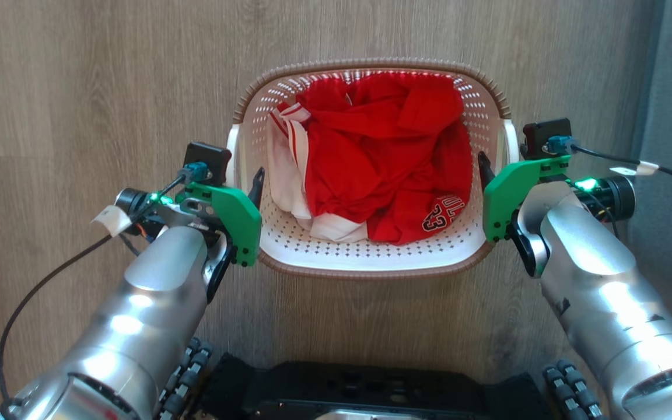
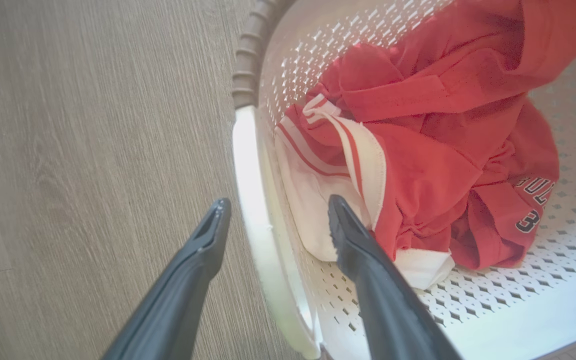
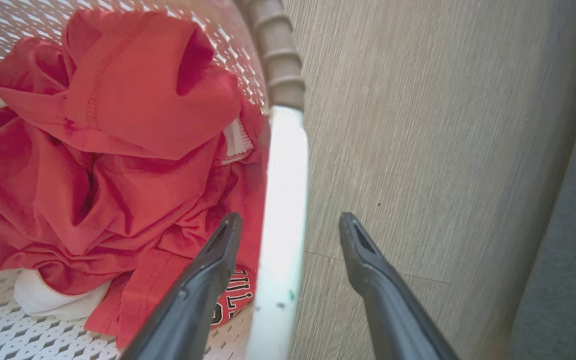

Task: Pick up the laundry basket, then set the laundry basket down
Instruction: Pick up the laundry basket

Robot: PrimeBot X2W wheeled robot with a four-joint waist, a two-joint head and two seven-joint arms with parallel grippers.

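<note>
claws on both arms stand wide open: the left claw (image 2: 278, 202) has 1 dark finger inside the laundry basket (image 1: 371, 269) and 1 outside, straddling the white left handle (image 2: 250, 200) without clamping it, and the right claw (image 3: 292, 219) sits astride the right handle (image 3: 283, 165) the same way. the basket sits on the wooden floor (image 1: 79, 87) between the 2 arms, just ahead of the robot's base (image 1: 371, 385). in it lies a crumpled red garment (image 1: 382, 157) marked 23, with a white red-striped one (image 1: 286, 175) at its left side.
</note>
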